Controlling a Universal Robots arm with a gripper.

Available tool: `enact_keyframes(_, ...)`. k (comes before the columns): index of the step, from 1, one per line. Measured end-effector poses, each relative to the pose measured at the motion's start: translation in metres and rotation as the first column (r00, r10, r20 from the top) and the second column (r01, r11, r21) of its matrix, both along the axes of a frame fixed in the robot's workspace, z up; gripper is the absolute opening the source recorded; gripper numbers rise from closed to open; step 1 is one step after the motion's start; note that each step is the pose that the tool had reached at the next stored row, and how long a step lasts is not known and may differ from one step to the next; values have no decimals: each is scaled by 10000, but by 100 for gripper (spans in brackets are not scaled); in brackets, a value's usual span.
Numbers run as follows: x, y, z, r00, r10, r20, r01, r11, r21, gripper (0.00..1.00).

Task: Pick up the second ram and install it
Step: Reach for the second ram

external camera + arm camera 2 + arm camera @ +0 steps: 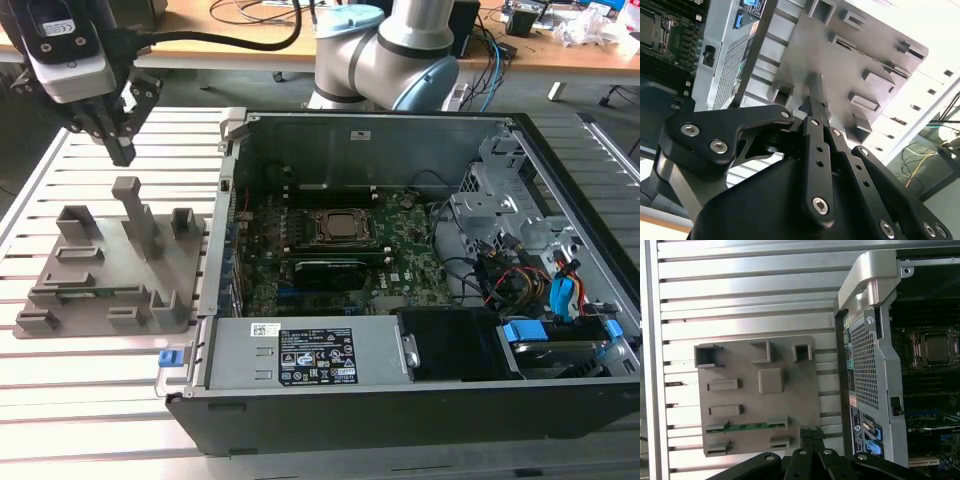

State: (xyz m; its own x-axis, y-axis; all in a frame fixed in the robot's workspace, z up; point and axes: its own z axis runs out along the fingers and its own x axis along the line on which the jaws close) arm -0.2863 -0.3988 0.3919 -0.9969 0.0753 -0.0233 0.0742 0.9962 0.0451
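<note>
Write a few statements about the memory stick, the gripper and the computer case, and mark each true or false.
1. The memory stick lies in a slot of the grey holder. True.
2. The gripper is holding the memory stick. False: it hangs above the holder with nothing in it.
3. The computer case is open, with the motherboard showing. True.
4. The grey holder sits inside the case. False: it rests on the slatted table, outside the case, on the exterior view's left.

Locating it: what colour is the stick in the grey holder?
The second ram is green; first wrist view.
</note>
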Motion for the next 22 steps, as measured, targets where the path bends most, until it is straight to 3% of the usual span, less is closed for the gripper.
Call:
enact_keyframes(6,-220,0,-6,10000,-1,0,1,10000,-1,11)
enact_keyframes(11,-494,0,-13,10000,0,-1,0,10000,-1,11)
enact_keyframes(20,-764,0,-29,10000,-1,0,1,10000,0,11)
enact_keyframes(22,-775,0,-29,10000,1,-1,-1,10000,-4,11)
